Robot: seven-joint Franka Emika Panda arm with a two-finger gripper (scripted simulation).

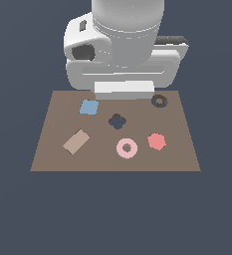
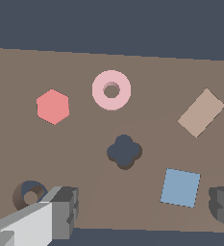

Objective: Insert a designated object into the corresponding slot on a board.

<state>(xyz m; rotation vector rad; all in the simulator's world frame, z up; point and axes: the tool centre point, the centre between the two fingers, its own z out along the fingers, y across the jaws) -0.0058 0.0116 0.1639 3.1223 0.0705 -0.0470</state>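
Note:
The pale-pink ring (image 1: 127, 148) lies flat on the brown board (image 1: 50, 159), near its front edge; it also shows in the wrist view (image 2: 111, 90). The dark ring-shaped slot (image 1: 159, 101) with a brown centre is at the board's far side, toward the exterior view's right, and shows in the wrist view (image 2: 31, 194) beside one finger (image 2: 60, 211). My gripper (image 2: 142, 211) is open and empty, its fingers wide apart. It hangs above the board's far edge, well away from the ring. In the exterior view the arm's body (image 1: 122, 60) hides the fingers.
A dark clover-shaped cut-out (image 1: 117, 121) is at the board's middle. A red hexagon piece (image 1: 157, 141) lies just to the ring's right in the exterior view. A blue square (image 1: 89, 107) and a tan rectangle (image 1: 76, 141) lie on the board's left part.

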